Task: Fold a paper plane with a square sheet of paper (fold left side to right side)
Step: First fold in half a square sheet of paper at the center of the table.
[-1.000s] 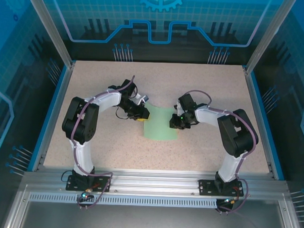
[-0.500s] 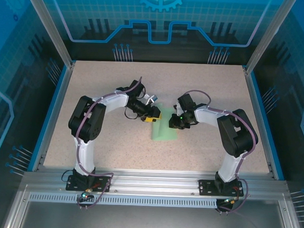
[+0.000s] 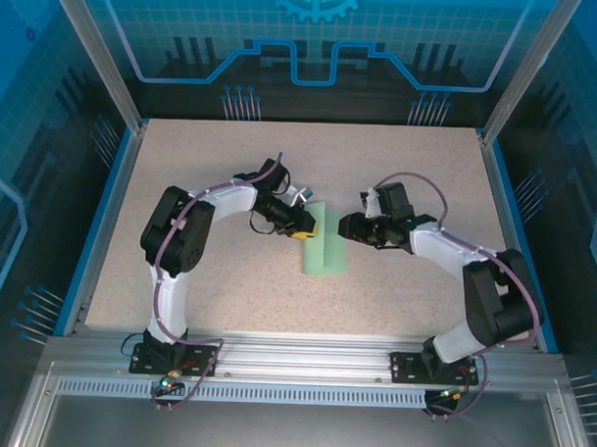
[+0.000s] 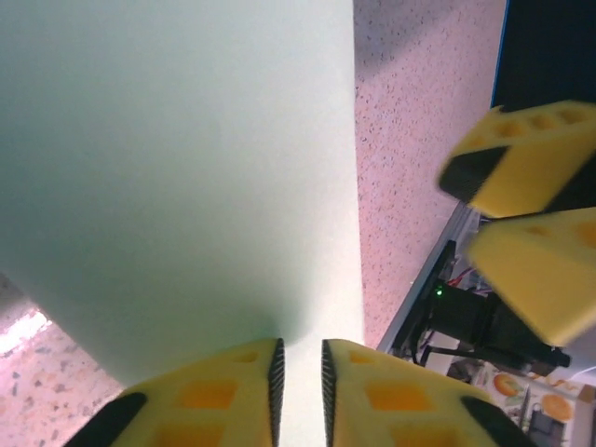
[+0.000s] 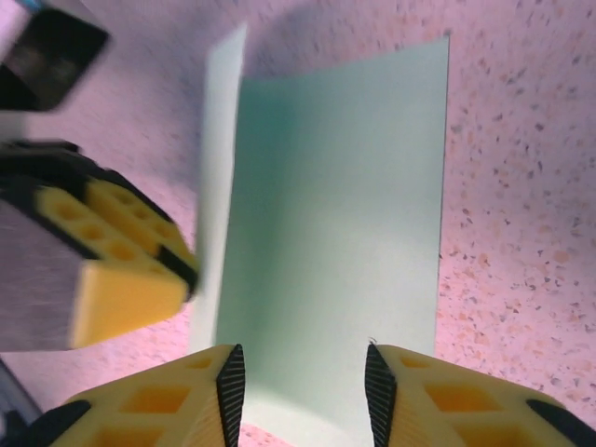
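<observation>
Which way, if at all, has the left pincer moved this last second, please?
Yes: the left pincer moved right, away from the table's blue left rail, carrying an edge of the pale mint-green paper sheet.

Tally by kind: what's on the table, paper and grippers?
Paper sheet: 1
Grippers: 2 (left gripper, right gripper)
Total: 3
</observation>
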Controlling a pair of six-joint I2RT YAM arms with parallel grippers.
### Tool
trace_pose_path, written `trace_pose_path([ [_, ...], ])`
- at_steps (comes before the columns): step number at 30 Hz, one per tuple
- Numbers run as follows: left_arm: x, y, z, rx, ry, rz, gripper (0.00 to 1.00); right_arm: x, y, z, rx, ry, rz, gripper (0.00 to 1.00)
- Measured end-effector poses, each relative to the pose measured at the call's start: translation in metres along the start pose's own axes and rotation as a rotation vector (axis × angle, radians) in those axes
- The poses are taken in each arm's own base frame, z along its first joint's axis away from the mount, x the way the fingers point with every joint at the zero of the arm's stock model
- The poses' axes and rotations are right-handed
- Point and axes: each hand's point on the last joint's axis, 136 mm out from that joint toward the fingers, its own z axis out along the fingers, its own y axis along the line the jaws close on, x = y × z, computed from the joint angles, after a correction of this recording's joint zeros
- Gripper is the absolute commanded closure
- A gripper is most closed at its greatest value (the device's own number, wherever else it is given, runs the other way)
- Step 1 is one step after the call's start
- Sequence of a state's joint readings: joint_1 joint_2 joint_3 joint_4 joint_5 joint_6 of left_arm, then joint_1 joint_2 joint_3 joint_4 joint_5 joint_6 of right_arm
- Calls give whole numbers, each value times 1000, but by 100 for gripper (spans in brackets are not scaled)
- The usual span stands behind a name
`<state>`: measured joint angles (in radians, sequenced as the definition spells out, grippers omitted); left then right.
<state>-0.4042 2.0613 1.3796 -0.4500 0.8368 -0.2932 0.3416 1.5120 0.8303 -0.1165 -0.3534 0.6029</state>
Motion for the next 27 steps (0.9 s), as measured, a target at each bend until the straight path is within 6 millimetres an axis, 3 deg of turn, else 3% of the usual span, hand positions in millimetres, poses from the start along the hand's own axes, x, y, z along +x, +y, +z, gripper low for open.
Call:
trace_pose_path([
  [8, -1, 1, 1, -10, -6, -7, 98, 0, 22, 2, -169, 8, 47, 44],
  [16, -1, 0, 2, -10, -5, -4, 100, 17, 19, 29, -202, 98, 106, 45],
  [22, -1, 0, 2, -10, -5, -4, 100, 27, 19, 44, -209, 156, 135, 61],
  [27, -1, 0, 2, -10, -5, -4, 100, 25, 25, 47, -226, 166, 129, 87],
])
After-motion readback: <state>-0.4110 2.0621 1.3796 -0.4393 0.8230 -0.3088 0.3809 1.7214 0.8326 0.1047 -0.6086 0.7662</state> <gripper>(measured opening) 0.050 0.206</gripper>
